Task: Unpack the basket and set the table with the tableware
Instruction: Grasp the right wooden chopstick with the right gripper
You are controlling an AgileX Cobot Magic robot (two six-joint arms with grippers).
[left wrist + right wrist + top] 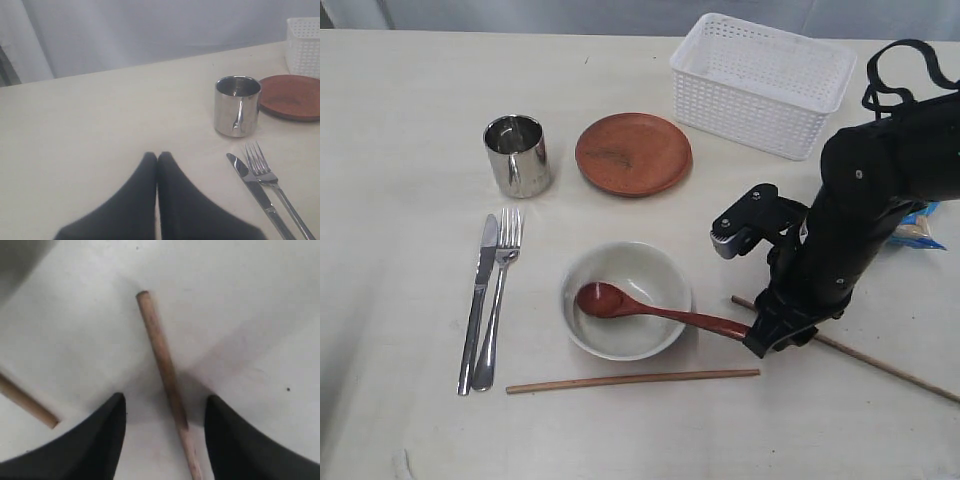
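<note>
On the table (400, 120), the white bowl (645, 275) holds the dark red spoon (650, 309). One chopstick (632, 380) lies in front of the bowl. A second chopstick (880, 362) lies slanted at the right. My right gripper (767, 338) is down over its near end, open. The stick (162, 355) lies on the table between the fingers (100, 440) with a gap on each side. The knife (478, 300) and fork (498, 295) lie left of the bowl, with the steel cup (518, 155) and plate (633, 153) behind. The basket (760, 85) stands at the back right. My left gripper (157, 156) is shut and empty.
A blue chip bag (922, 228) shows partly behind the right arm (860, 210). The end of the other chopstick (27, 405) lies close beside the right gripper. The spoon's handle tip nearly reaches that gripper. The left arm is outside the exterior view.
</note>
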